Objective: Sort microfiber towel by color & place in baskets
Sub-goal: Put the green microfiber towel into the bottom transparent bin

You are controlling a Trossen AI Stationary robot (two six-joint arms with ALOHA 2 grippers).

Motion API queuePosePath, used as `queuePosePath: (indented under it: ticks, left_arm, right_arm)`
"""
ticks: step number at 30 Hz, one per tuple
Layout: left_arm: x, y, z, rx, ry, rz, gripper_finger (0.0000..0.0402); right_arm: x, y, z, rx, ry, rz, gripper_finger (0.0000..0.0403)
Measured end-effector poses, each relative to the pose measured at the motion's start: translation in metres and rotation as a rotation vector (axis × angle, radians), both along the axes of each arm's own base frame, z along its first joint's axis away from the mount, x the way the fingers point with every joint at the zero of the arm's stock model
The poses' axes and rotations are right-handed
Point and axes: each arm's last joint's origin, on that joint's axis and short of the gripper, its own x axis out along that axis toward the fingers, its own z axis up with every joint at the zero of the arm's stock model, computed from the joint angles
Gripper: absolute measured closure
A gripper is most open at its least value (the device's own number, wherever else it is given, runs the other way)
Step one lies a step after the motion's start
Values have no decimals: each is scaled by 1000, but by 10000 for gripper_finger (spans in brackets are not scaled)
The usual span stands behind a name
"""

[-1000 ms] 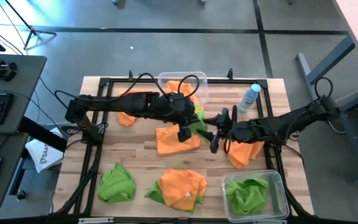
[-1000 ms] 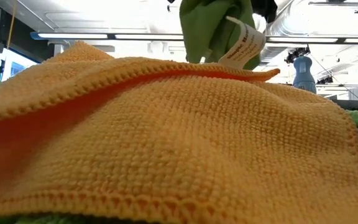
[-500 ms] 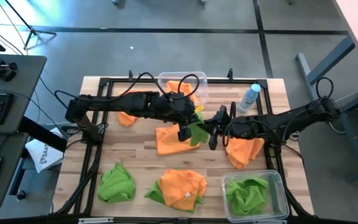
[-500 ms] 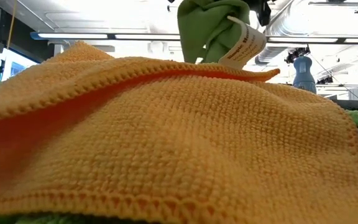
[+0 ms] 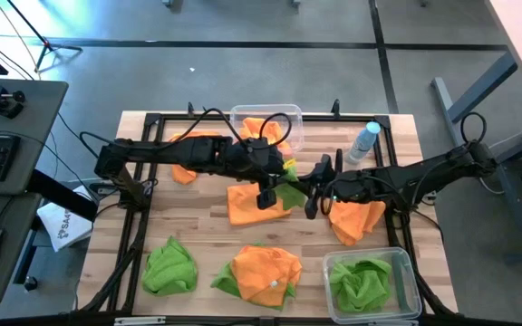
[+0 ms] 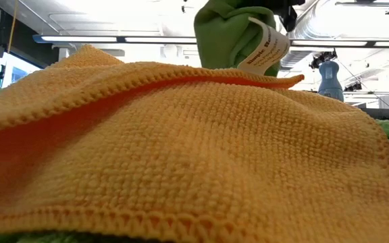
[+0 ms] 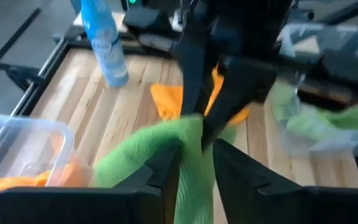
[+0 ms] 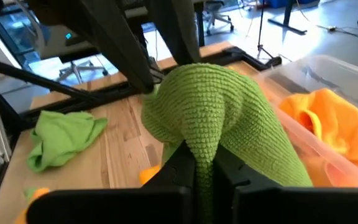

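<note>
High view is showing the two arms meeting over the middle of the desk (image 5: 198, 231), with a green towel (image 5: 289, 187) hanging between them. It looks like a handover: the right end effector (image 5: 313, 188) is clenched on the cloth, which fits the green-filled basket (image 5: 412, 272) sitting on its side at the near right corner. The left end effector (image 5: 268, 192) is right beside the same cloth, and whether it is letting go cannot be told from above. An orange towel (image 5: 254, 205) is lying flat just under the exchange, and the far basket (image 5: 293, 122) is holding orange cloth.

Right wrist view is giving what the overhead picture cannot: the green towel (image 8: 219, 106) is pinched between that arm's own fingers (image 8: 179, 165), draping over them. Left wrist view is showing the towel (image 7: 160, 152) running between its fingers (image 7: 166, 165), which seem slightly parted, with a blue-capped bottle (image 7: 102, 43) standing beyond. Low view is mostly blocked by an orange cloth (image 6: 181, 155), yet it is catching the green towel's white tag (image 6: 262, 47).
</note>
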Motion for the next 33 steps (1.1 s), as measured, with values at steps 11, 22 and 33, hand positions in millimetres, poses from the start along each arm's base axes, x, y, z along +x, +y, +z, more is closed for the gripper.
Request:
queuePosePath:
  ticks: [11, 22, 33]
  left_arm:
    - [-36, 1, -29, -1, 92, 3, 310]
    - [-130, -3, -62, -181, -5, 97, 311]
    - [-188, -13, -77, -278, -57, 84, 311]
  right_arm:
    - [-31, 13, 35, 118, 180, -115, 401]
    - [-67, 64, 88, 464, 468, -108, 402]
    - [-89, 116, 114, 725, 755, -146, 402]
